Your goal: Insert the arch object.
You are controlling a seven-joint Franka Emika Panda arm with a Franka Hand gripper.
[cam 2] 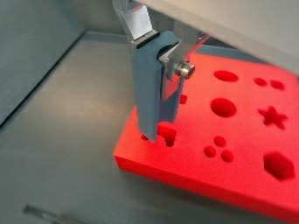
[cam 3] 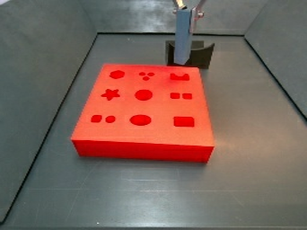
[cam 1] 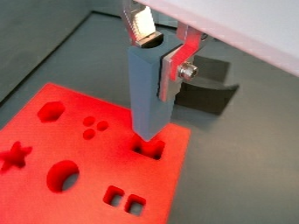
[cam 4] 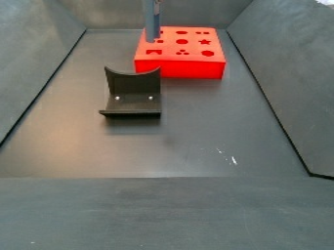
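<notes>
Wrist views: pincer-held arch object above red board hole.

End effector — arch object gripped — over red board

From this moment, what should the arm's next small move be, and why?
Probably a small turn of the piece to match the hole. The gripper holds a tall blue-grey piece, the arch object, upright, and its lower end still hovers above the arch-shaped hole near a corner of the red board. It looks twisted relative to the hole, so a turning correction seems needed; how high it hovers is unclear.
</notes>
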